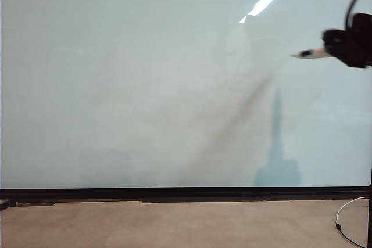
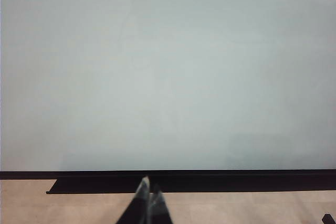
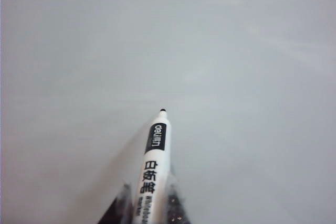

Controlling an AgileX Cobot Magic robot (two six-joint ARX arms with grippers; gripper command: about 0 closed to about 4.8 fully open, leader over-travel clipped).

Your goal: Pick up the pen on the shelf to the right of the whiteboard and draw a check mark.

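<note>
While the left hand (image 2: 146, 203) idles shut and empty, the right hand (image 3: 149, 208) clamps the pen (image 3: 153, 161), tip aimed at the whiteboard (image 1: 145, 85) for drawing

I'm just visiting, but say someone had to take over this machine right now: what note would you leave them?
Right gripper: shut on the pen, at the right side of the whiteboard, tip pointing at the board; contact cannot be told.
Left gripper: shut, empty, low near the board's bottom edge.
Done: pen picked up.
Left: no check mark shows on the board; draw it.
</note>
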